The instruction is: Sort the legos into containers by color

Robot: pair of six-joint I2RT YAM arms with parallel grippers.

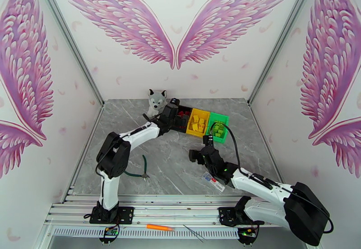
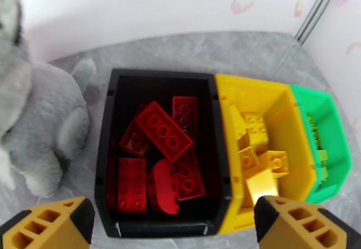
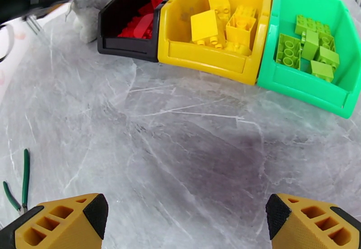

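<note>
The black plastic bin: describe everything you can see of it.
The black plastic bin is a small rectangular open-top box with glossy walls. It stands upright on the grey marbled table, at one end of a row of three, one long side against the yellow plastic bin. Several red studded bricks lie piled loosely inside, one tilted across the rest. A grey plush dog sits beside its free side, a strip of table between them. The open left gripper hangs above its near edge.
</note>
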